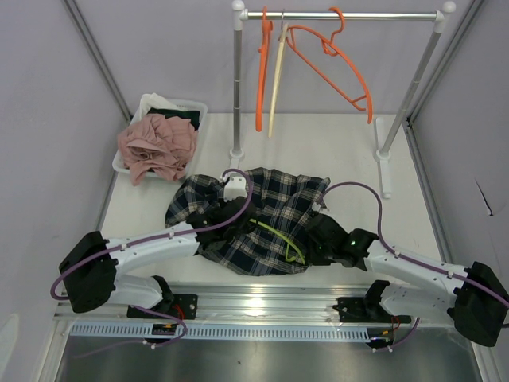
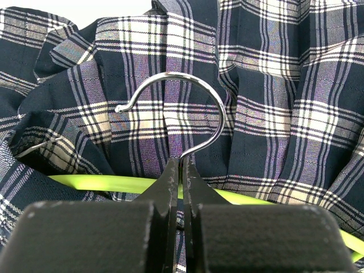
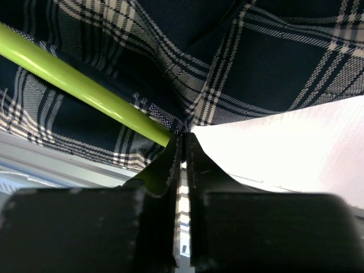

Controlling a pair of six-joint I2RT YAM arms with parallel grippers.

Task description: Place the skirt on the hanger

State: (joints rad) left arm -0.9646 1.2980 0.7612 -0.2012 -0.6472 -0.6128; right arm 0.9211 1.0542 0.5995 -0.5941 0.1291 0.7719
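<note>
2 pinches: left gripper (image 2: pixel 181 162) jaws clamp the chrome hook (image 2: pixel 168 74) of the lime-green plastic hanger (image 2: pixel 102 183); right gripper (image 3: pixel 183 136) jaws nip the skirt's cloth beside its arm tip. The navy plaid skirt (image 1: pixel 238 239) looks limp and light, so its waistband seems best to grip.

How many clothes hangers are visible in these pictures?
4. On the rail: left orange hanger, cream hanger, right orange hanger. The lime-green hanger lies on the plaid skirt. Others may be hidden under cloth.
</note>
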